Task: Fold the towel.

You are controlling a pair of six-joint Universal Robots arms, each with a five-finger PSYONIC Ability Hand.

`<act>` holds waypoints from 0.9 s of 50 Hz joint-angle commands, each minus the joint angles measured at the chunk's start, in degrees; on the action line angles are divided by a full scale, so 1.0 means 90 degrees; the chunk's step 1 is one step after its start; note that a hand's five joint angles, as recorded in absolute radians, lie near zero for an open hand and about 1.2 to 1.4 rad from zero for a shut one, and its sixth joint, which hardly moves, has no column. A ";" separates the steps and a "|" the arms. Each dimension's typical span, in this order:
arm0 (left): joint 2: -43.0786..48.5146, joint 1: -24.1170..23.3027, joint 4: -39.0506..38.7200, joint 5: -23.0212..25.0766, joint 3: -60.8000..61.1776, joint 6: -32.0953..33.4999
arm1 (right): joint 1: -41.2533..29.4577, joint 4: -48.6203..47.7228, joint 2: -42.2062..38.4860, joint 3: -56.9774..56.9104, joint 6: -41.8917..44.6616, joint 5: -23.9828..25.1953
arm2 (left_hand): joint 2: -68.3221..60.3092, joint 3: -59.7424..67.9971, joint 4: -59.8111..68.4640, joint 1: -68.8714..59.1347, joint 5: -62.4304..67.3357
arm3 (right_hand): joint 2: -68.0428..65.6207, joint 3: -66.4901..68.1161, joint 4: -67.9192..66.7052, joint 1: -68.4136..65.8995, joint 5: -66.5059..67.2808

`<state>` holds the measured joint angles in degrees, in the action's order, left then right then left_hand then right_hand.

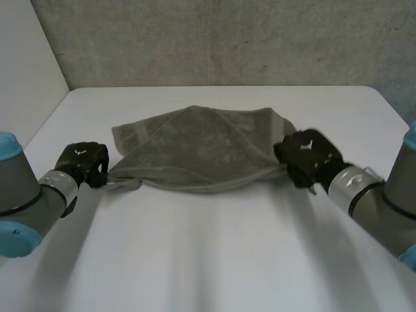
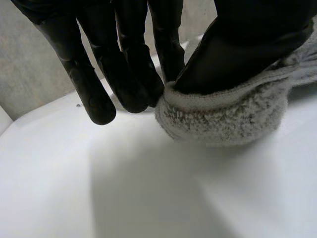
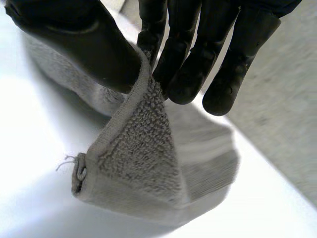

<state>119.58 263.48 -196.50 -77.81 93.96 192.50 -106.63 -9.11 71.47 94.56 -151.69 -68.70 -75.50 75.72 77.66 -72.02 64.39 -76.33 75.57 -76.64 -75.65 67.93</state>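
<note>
A: Head view?
B: Grey terry towel (image 1: 201, 146) lies side to side on the white table (image 1: 208, 260), black left hand (image 1: 84, 162) and black right hand (image 1: 305, 156) at its near corners.
A: Left wrist view?
B: Thumb and fingers pinch the corner.
A: Right wrist view?
B: Likewise pinched; the far edge lies ahead.

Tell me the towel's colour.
Plain grey towel, no pattern; head view shows it best.

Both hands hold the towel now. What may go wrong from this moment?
1. The left hand pinches only a rolled edge of the grey towel; it may slip out on lifting.
2. The right hand grips short of the corner, which hangs loose; the fold may come out uneven.
3. The grey towel lies rumpled, so creases may get trapped.
</note>
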 commanded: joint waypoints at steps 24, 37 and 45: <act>-0.1924 0.0021 0.0632 0.1155 -0.1230 -0.0148 | 0.0842 0.4205 -0.0292 -0.4970 -0.0052 0.0017 | -0.0500 0.0475 0.0260 -0.0887 0.0623 | -0.0407 0.0492 -0.0374 -0.0484 0.0230; 0.0550 -0.0096 0.0574 0.1067 -0.4037 -0.0177 | -0.0223 0.2872 -0.2881 -0.7455 0.0682 -0.1291 | -0.0500 0.0475 0.0260 -0.0887 0.0623 | -0.0407 0.0492 -0.0374 -0.0484 0.0230; 0.0502 -0.0164 -0.0683 0.0785 -0.6501 -0.0246 | -0.0252 0.0058 -0.2728 -0.8585 0.0361 -0.1448 | -0.0500 0.0475 0.0260 -0.0887 0.0623 | -0.0407 0.0492 -0.0374 -0.0484 0.0230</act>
<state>125.02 262.44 -194.12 -68.34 50.77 190.97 -108.78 9.62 45.02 23.04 -145.73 -80.74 -75.51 76.31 77.93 -72.04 64.99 -76.33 75.57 -76.64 -75.71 67.93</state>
